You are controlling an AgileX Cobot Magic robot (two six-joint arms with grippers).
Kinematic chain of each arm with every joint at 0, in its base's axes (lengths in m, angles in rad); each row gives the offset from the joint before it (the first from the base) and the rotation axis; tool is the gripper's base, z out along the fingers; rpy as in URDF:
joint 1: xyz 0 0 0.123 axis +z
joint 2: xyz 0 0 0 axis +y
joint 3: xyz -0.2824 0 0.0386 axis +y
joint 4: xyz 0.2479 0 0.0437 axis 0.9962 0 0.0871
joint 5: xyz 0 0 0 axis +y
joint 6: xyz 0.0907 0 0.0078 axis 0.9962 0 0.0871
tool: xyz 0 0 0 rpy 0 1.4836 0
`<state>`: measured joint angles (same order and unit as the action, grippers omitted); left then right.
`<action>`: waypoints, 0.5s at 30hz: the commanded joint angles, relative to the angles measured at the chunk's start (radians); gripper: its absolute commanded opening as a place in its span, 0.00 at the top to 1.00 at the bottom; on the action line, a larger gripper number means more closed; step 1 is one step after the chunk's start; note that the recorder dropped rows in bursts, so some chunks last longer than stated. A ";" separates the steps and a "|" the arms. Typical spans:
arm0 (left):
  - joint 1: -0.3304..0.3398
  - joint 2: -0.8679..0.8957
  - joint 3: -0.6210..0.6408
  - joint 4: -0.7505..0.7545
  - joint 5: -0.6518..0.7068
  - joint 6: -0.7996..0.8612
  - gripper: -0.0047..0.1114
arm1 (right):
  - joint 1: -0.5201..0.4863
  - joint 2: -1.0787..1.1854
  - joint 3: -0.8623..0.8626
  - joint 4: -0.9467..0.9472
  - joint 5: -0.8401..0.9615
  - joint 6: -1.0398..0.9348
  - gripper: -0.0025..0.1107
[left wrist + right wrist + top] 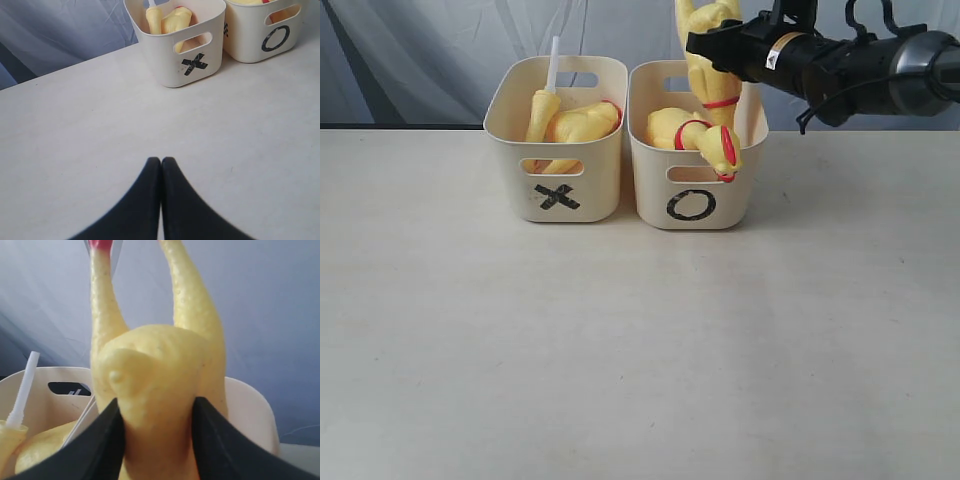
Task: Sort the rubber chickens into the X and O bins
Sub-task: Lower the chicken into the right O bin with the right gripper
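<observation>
Two cream bins stand side by side at the back of the table: the X bin (556,190) on the left and the O bin (692,200) on the right. Above the O bin my right gripper (705,45) is shut on a yellow rubber chicken (712,70) that hangs upright with its lower end inside the bin; its body (157,385) sits squeezed between the black fingers (102,440). Another chicken (695,132) lies in the O bin, draped over the front rim. The X bin holds yellow chicken pieces (575,122), one with a white tube (553,62). My left gripper (161,161) is shut and empty over bare table.
A blue-grey curtain (410,50) hangs behind the table. The pale tabletop (620,350) stretches in front of both bins. The right arm (860,65) reaches in from the right, above the table's back edge.
</observation>
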<state>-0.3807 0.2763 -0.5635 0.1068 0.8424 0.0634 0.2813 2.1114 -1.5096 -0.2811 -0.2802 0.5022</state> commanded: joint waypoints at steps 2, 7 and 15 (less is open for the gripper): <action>0.000 -0.008 0.002 -0.001 0.001 0.002 0.96 | -0.002 0.029 -0.001 -0.005 -0.021 -0.005 0.99; 0.000 -0.008 0.002 -0.001 0.001 0.004 0.96 | -0.002 0.043 -0.001 -0.005 -0.058 -0.005 0.90; 0.000 -0.008 0.002 0.018 0.001 0.004 0.96 | -0.002 0.045 -0.001 -0.005 -0.068 -0.005 0.75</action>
<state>-0.3807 0.2763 -0.5635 0.1108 0.8424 0.0663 0.2813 2.1499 -1.5120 -0.2811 -0.3635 0.5004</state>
